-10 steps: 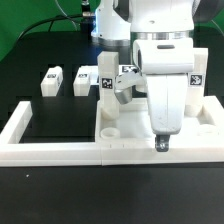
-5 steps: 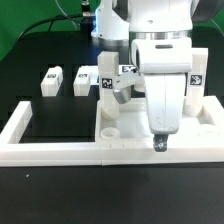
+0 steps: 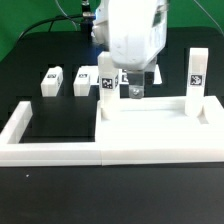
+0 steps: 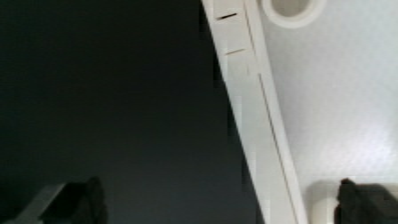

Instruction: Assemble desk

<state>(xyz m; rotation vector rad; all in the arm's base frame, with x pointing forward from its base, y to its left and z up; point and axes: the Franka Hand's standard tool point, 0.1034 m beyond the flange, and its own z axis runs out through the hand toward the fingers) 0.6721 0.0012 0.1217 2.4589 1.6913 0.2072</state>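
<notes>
The white desk top [image 3: 150,125] lies inside the border wall on the exterior view's right. Two tagged white legs stand upright at its back corners, one on the left [image 3: 105,84] and one on the right [image 3: 196,72]. Two loose legs [image 3: 50,80] [image 3: 84,80] lie on the black table behind. My gripper [image 3: 131,92] hangs over the top, open and empty. In the wrist view my gripper [image 4: 217,205] straddles the top's raised rim [image 4: 249,90], with one dark fingertip [image 4: 71,205] over the black table. A round socket [image 4: 294,10] shows at the corner.
The long low white U-shaped border wall [image 3: 50,150] runs along the front and both sides. The black table surface [image 3: 60,115] lies inside it on the left. A green backdrop and cables are at the back.
The arm has gone up from the front edge of the desk top. The gripper no longer hangs low at the front rim.
</notes>
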